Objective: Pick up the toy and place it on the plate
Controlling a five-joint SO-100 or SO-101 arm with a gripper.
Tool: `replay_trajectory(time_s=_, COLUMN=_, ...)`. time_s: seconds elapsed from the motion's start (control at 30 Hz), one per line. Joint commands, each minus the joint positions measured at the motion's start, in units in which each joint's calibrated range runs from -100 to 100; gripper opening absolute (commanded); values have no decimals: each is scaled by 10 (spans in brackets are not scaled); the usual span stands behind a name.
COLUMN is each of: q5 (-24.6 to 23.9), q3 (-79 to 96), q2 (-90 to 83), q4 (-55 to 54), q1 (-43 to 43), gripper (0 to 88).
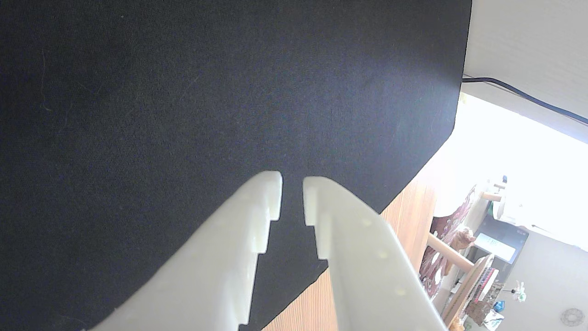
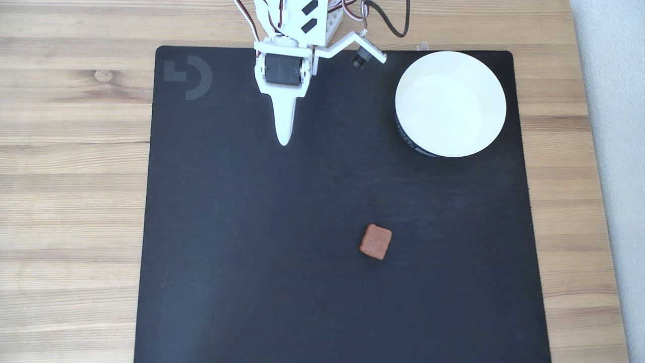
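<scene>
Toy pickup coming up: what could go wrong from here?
1. The toy is small and flat on the mat, so the gripper, with only a narrow gap between its fingers, may push it instead of gripping it.
2. The plate has raised sides; a low carry could knock its rim.

white plastic arm (image 2: 295, 30) w/ black servo block, black stripe marks, red/black/white wires up top, tapering white gripper (image 1: 292, 181) fingers w/ stepped notches inside.
</scene>
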Motion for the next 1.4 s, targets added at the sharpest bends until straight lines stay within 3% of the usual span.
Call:
replay_trajectory(time_s=0.0, q5=2, q3=3, q2=-7, q4=1, q1=4, gripper=23)
replay_trajectory(time_s=1.37, q5=-1, q3=3, q2=-7, q4=3, q1=8, gripper=23)
